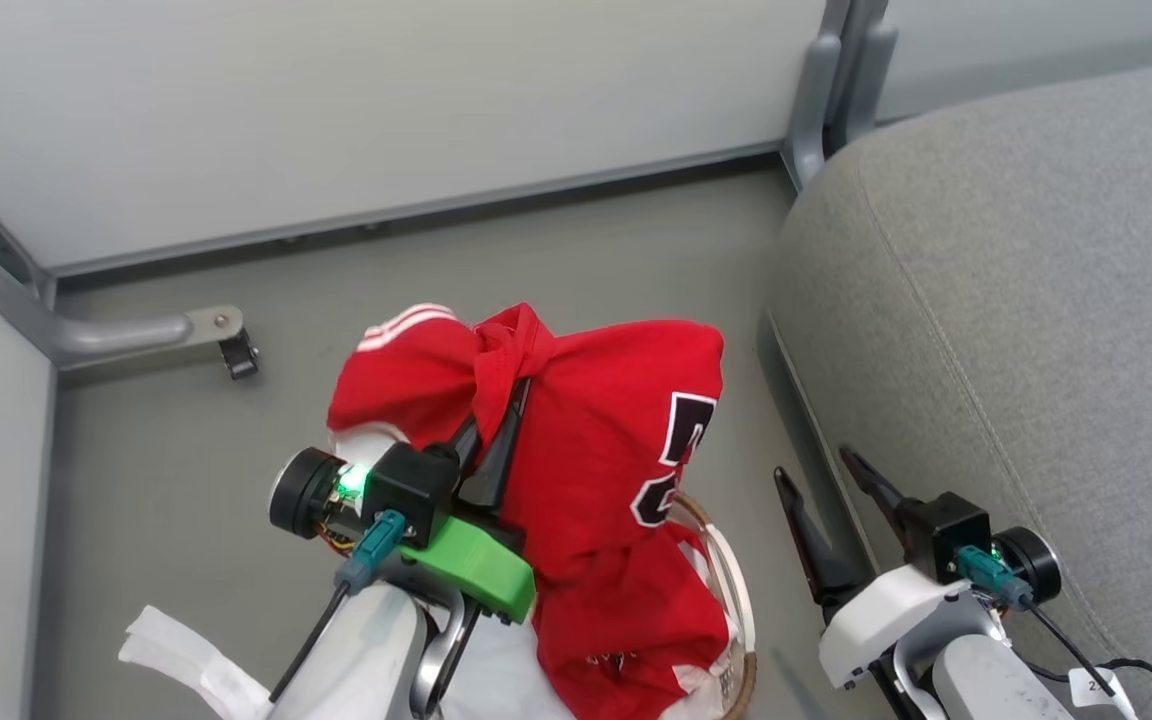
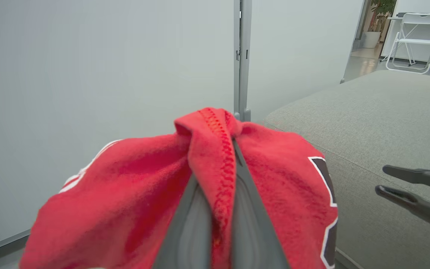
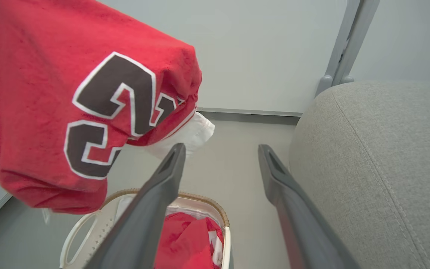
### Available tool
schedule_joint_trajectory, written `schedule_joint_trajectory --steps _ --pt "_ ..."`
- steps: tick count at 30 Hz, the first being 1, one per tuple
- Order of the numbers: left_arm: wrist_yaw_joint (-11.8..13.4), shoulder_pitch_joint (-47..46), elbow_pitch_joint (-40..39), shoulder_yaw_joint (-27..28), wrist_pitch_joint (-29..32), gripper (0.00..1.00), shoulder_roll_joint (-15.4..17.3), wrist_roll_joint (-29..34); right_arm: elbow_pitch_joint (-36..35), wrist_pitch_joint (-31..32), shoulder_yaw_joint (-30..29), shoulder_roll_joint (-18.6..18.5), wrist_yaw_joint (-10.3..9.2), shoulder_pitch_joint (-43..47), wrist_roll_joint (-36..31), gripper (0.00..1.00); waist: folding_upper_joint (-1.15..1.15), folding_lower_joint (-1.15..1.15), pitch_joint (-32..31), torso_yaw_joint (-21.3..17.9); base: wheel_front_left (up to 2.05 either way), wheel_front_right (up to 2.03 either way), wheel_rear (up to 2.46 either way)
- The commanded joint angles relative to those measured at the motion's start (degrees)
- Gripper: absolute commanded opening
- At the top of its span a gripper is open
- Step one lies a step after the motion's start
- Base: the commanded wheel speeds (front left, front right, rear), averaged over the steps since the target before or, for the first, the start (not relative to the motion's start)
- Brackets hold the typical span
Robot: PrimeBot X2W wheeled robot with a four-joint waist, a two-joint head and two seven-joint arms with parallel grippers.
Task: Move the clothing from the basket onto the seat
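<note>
My left gripper (image 1: pixel 499 400) is shut on a fold of the red clothing (image 1: pixel 596 420), which hangs lifted above the basket (image 1: pixel 726 570). The left wrist view shows the red clothing (image 2: pixel 215 164) pinched between the two fingers. A black number outlined in white (image 3: pixel 103 108) shows on the hanging cloth. More red clothing (image 3: pixel 185 243) lies inside the basket (image 3: pixel 220 220). My right gripper (image 1: pixel 821 478) stands open and holds nothing, between the basket and the grey seat (image 1: pixel 1036 300). The seat (image 3: pixel 379 160) lies to the right of its fingers.
Grey partition walls (image 1: pixel 336 100) with metal posts (image 1: pixel 821 80) and a castor foot (image 1: pixel 236 355) close off the far side and left. A white cloth (image 1: pixel 186 650) lies on the grey floor at lower left. A white folding chair (image 2: pixel 416 33) stands far off.
</note>
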Motion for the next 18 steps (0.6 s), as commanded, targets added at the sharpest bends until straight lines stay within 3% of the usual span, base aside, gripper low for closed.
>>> schedule_joint_trajectory --steps 1,9,18 --pt "0.2 1.5 -0.8 0.2 -0.2 0.00 0.1 0.0 -0.6 -0.1 1.0 -0.7 -0.06 0.5 0.1 1.00 0.30 0.01 -3.3 1.7 0.00 0.00 0.00" --pt "0.0 2.2 -3.0 -1.4 -0.2 0.00 0.1 -0.1 -6.9 -0.1 20.6 -9.3 -0.06 -10.5 3.5 1.00 0.30 0.01 -4.2 3.0 0.00 0.00 0.00" --pt "-0.3 1.7 -3.8 -6.0 -0.2 0.00 0.1 -1.4 0.1 -0.1 41.1 -13.7 -0.07 -27.6 12.1 1.00 0.30 0.01 -4.2 5.7 0.00 0.00 0.00"
